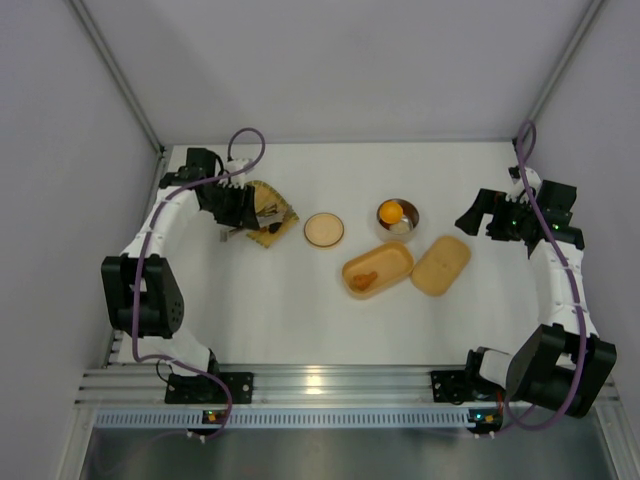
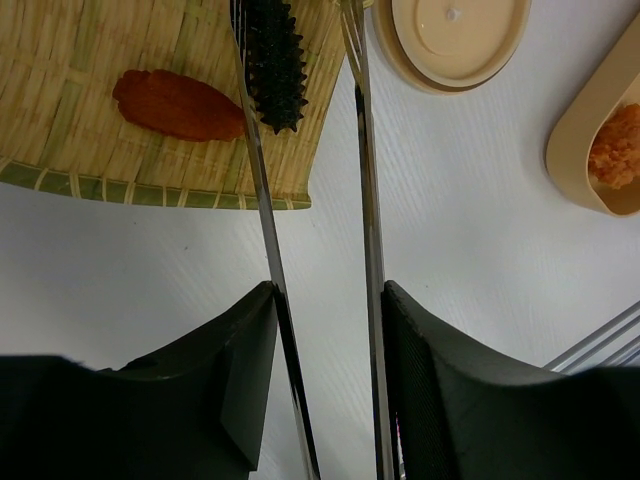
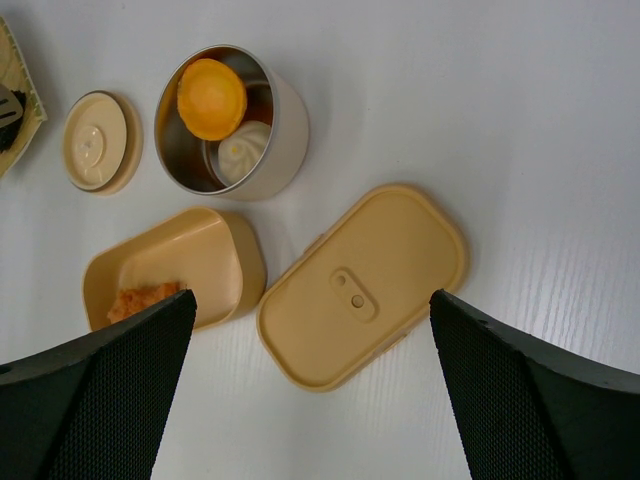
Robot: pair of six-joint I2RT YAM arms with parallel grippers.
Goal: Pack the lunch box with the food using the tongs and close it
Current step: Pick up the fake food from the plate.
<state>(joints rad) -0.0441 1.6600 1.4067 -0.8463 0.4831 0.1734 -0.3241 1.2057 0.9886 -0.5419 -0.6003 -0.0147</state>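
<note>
Squeezing the tongs (image 2: 368, 200) w/ left gripper (image 2: 328, 300), half-closed on both arms, tips straddling the spiky dark piece (image 2: 272, 60) on the tray (image 2: 60, 100), far-left of the table (image 1: 300, 330). Prob soft n light, so pinch mid-body gently. Mid-table: box (image 1: 392, 262), lid (image 1: 441, 265) off beside it; right gripper (image 3: 312, 300) wide open, empty.

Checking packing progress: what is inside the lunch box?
One orange piece lies at one end of the lunch box; the rest of its floor is bare. Anything beneath that piece is hidden.
</note>
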